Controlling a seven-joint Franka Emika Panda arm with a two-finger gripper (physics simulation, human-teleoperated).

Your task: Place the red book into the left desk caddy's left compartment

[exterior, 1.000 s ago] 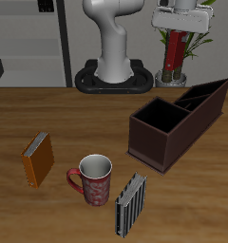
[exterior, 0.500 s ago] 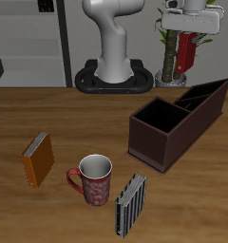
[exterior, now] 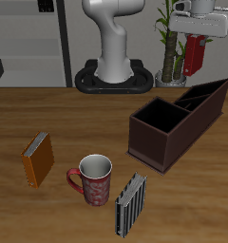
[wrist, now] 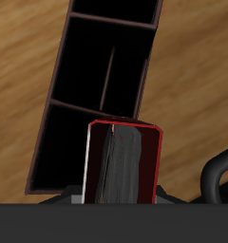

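Nearest the camera, at the lower centre of the exterior frame, a grey-striped black book [exterior: 131,204] is seen standing on the wooden table [exterior: 49,109], with a red mug [exterior: 93,178] just beside it and an orange book [exterior: 37,158] at the left of the frame. None of these is involved in the task, and all are well apart from the working area.

Farther back, at the right of the frame, the left desk caddy [exterior: 178,121] is set at a slant, its open top unobstructed. Its left compartment [exterior: 206,96], the narrower end with the slanted divider, is judged to be the end farthest from the camera; it appears empty.

Farthest and highest, at the upper right, the red book [exterior: 193,55] is held hanging in the air, clamped between the fingers of the gripper [exterior: 195,40], well above the caddy's far end. In the wrist view the red book [wrist: 122,164] is seen over the dark sections of the caddy [wrist: 106,76].

The pick and lift are judged done; alignment, lowering and release are left. The narrow section's walls and divider leave little room, while the air above is open, apart from a potted plant [exterior: 171,43] near the arm
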